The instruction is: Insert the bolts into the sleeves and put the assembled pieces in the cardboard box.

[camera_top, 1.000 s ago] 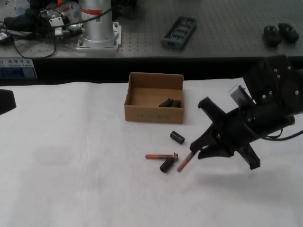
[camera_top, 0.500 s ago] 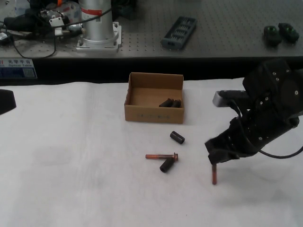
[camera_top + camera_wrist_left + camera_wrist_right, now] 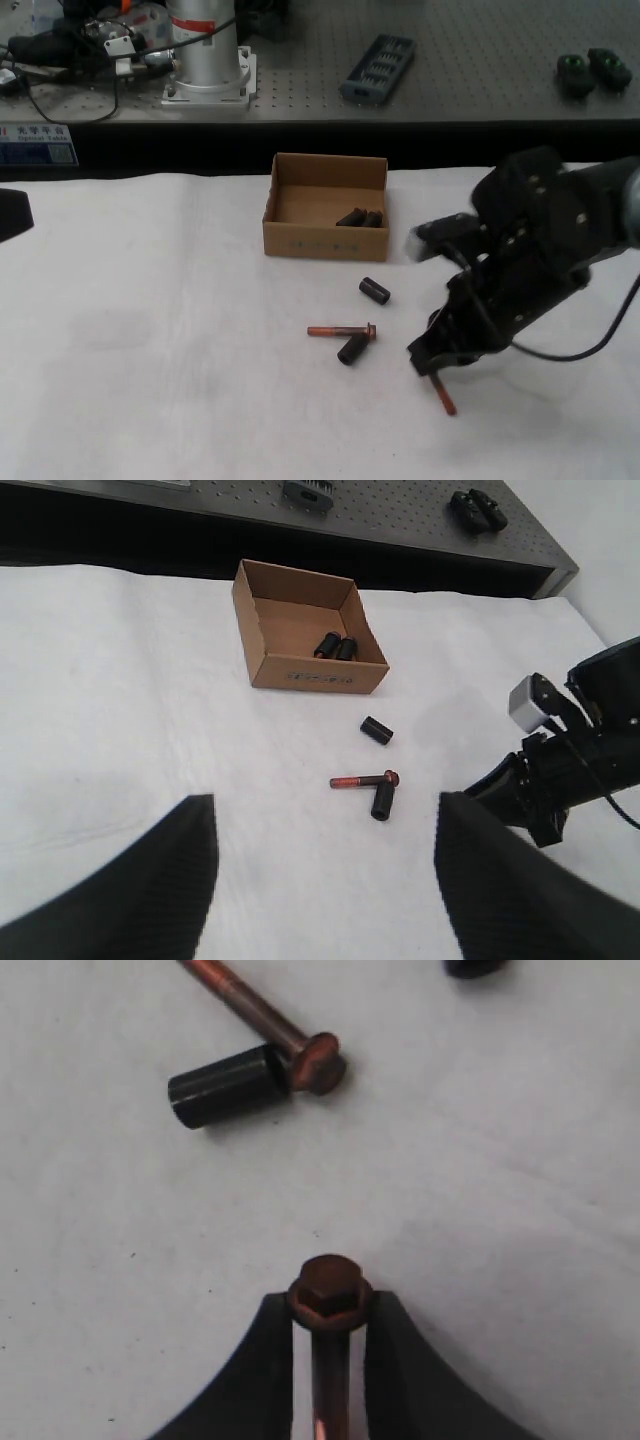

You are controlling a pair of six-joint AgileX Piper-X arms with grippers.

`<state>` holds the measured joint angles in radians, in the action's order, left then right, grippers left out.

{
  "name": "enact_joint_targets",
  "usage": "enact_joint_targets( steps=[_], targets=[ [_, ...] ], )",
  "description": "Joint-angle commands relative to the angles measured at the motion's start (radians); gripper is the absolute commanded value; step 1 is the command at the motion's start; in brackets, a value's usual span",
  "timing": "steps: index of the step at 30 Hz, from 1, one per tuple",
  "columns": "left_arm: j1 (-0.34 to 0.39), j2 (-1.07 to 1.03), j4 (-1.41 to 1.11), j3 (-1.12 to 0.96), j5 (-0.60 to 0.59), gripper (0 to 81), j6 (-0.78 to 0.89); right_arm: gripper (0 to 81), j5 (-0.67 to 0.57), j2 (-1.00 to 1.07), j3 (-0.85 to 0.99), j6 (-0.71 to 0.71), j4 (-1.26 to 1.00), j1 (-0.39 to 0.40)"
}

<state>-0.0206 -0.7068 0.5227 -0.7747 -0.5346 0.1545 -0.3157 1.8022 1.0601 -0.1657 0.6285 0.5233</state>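
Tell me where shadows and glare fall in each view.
High view: even light; a faint soft shadow on the cloth beneath the right gripper. Left wrist view: flat light, no glare on the cloth. Right wrist view: a bright glint on the held bolt, along its shank; a soft shadow beside the loose sleeve.

right gripper point(image 3: 432, 367) gripped copper-coloured metal bolt point(image 3: 445, 398) | second copper bolt point(image 3: 338, 330) lay just beside black tubular sleeve point(image 3: 351, 350) | open brown cardboard box point(image 3: 322, 243) held dark sleeves point(image 3: 360, 217)
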Motion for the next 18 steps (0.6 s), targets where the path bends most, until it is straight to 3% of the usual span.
enact_joint_targets(
  steps=[1,7,9,13,18],
  targets=[
    [-0.002,0.002,-0.008,-0.002,0.008,46.5,-0.013,2.9,0.082,0.020,0.004,-0.007,0.014,0.042],
    [-0.002,0.002,-0.008,-0.002,0.008,46.5,-0.013,0.1,0.125,0.020,0.004,0.002,0.011,0.050],
    [-0.002,0.002,-0.008,-0.002,0.008,46.5,-0.013,7.6,0.125,0.020,0.004,0.017,0.011,0.050],
    [-0.002,0.002,-0.008,-0.002,0.008,46.5,-0.013,31.0,0.146,0.020,0.004,0.042,0.011,0.050],
    [-0.002,0.002,-0.008,-0.002,0.008,46.5,-0.013,33.9,0.150,0.020,0.004,0.060,0.037,0.050]
  ],
)
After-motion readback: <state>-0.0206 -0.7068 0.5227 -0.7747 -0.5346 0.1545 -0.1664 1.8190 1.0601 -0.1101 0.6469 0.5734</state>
